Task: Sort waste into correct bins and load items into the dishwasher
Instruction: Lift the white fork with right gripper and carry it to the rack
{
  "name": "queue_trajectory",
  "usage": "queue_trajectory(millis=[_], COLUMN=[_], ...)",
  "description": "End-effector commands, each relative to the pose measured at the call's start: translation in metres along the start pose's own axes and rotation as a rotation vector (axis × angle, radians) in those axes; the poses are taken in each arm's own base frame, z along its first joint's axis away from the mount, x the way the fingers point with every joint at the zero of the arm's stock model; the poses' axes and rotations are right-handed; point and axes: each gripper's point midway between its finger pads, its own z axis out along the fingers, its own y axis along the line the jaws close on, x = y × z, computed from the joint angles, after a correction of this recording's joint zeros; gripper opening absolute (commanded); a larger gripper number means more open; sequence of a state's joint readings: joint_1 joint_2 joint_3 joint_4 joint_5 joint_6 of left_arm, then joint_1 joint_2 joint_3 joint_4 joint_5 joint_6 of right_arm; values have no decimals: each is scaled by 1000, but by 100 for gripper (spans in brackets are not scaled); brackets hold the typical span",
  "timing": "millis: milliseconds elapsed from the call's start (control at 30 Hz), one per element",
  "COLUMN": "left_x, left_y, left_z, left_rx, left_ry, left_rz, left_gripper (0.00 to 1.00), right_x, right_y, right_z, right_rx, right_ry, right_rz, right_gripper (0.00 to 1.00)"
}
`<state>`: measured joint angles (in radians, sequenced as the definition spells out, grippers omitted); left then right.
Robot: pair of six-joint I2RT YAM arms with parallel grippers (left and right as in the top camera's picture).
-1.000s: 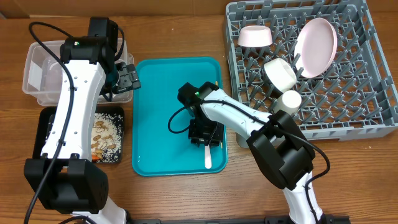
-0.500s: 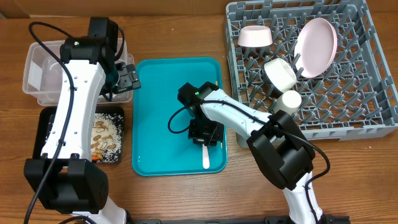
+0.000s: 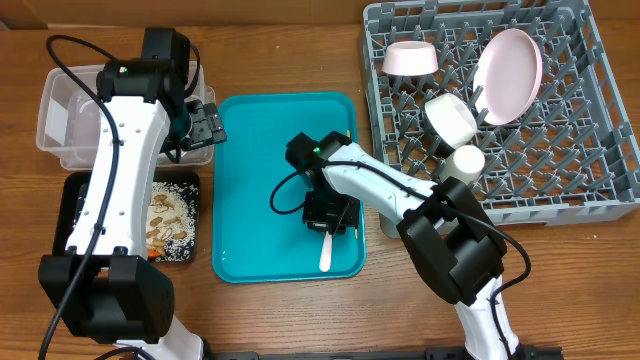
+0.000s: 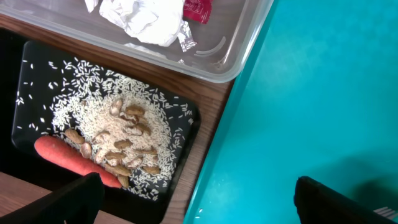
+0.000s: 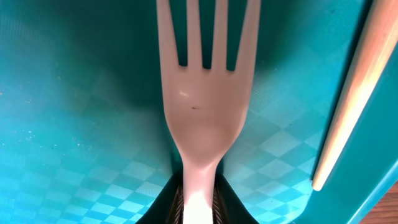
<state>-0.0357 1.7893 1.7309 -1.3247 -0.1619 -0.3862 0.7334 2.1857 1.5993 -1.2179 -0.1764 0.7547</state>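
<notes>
**Right tool [image 5: 199, 208] pinches the white plastic fork [image 5: 202, 112] by its handle, low on the teal plastic tray [image 3: 255, 170].**

The fork lies flat with its tines pointing away from the tool, so the narrow handle end looks like the easiest place to grip it for a lift toward the large grey plastic dish rack [image 3: 560, 190]. There the pink round plate [image 3: 508, 75], pink and white bowls [image 3: 410, 58] and small white cup [image 3: 466, 160] already stand among the pegs. A thin wooden chopstick [image 5: 354, 93] lies just beside the fork, not yet loaded. The left tool [image 4: 199, 205] hovers spread wide and empty over the tray's edge. It is near the clear rectangular plastic tub [image 4: 236, 43], which holds the crumpled white napkin [image 4: 146, 18] and red snack wrapper [image 4: 198, 9]. Next to that, the shallow black rectangular tray [image 4: 186, 118] holds rice scraps [image 4: 93, 118] and the orange carrot [image 4: 68, 158], so the waste appears sorted.
</notes>
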Motion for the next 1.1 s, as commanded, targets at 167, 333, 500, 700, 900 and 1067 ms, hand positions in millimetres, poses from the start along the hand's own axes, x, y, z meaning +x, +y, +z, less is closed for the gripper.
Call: queue_trajectory(millis=[167,333,500,700,900,1067], left_x=[-6,-6,-6,-6,-6,-6], left_y=[3,3,3,3,3,3], left_z=[-17,-17,-17,-17,-17,-17], left_rx=[7,7,7,7,7,7], left_ry=[-53,-53,-53,-53,-53,-53], left_rz=[-19,-19,-19,-19,-19,-19], left_gripper=[100,100,100,100,100,100], right_x=[-12,-16,-20,-26,-35,-48], right_y=[-7,-5,1,8,22,29], right_z=[5,-5,-14,-34,-67,-95], right_rx=[68,74,61,49,18,-4], right_ry=[-26,-50,-65,-103,-171,-254], right_rz=[8,6,0,-38,-90,-89], right_gripper=[4,4,4,4,4,4])
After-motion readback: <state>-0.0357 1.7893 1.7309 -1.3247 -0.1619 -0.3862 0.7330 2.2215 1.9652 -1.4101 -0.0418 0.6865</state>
